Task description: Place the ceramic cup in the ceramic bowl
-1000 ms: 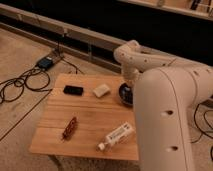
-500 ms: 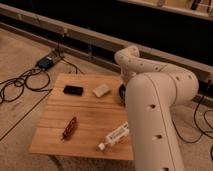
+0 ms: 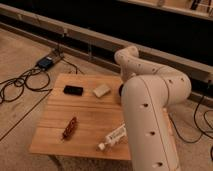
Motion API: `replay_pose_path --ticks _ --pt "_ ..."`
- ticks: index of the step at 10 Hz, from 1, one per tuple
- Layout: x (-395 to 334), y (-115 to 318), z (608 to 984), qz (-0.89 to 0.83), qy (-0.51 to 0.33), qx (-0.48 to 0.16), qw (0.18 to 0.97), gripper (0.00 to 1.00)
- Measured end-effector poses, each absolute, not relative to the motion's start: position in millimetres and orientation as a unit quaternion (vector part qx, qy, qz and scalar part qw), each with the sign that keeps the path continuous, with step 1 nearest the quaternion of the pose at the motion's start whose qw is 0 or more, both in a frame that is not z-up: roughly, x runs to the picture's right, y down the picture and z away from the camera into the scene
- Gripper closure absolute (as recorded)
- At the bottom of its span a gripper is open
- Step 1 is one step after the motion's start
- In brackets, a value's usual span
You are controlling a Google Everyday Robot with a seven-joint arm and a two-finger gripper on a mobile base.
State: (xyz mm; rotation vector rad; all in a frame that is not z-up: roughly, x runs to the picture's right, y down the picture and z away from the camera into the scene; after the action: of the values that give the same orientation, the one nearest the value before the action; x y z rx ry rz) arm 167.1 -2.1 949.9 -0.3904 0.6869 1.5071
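Observation:
The ceramic bowl (image 3: 120, 90) shows only as a dark sliver at the table's far right, just left of my white arm (image 3: 150, 115). The arm rises from the bottom of the camera view, bends over the bowl and covers most of it. My gripper is hidden behind the arm's large links, somewhere over the bowl area. The ceramic cup is hidden.
On the wooden table (image 3: 90, 112) lie a flat black rectangle (image 3: 73, 90), a pale block (image 3: 101, 90), a brown object (image 3: 69, 128) and a white labelled bottle (image 3: 114, 137) near the front edge. Cables and a small box (image 3: 46, 62) lie on the floor to the left.
The arm has swung further in front of the camera and to the left. It now covers nearly all of the bowl, which showed more a second ago.

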Motion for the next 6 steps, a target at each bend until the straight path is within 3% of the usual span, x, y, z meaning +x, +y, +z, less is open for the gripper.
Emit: replay_pose_path --ticks 1,6 --pt "165.9 -3.8 950.5 0.665 0.302 -0.174 0.660 0.22" --pt "163.0 -14.8 937.6 0.661 0.297 -0.173 0.667 0.20"
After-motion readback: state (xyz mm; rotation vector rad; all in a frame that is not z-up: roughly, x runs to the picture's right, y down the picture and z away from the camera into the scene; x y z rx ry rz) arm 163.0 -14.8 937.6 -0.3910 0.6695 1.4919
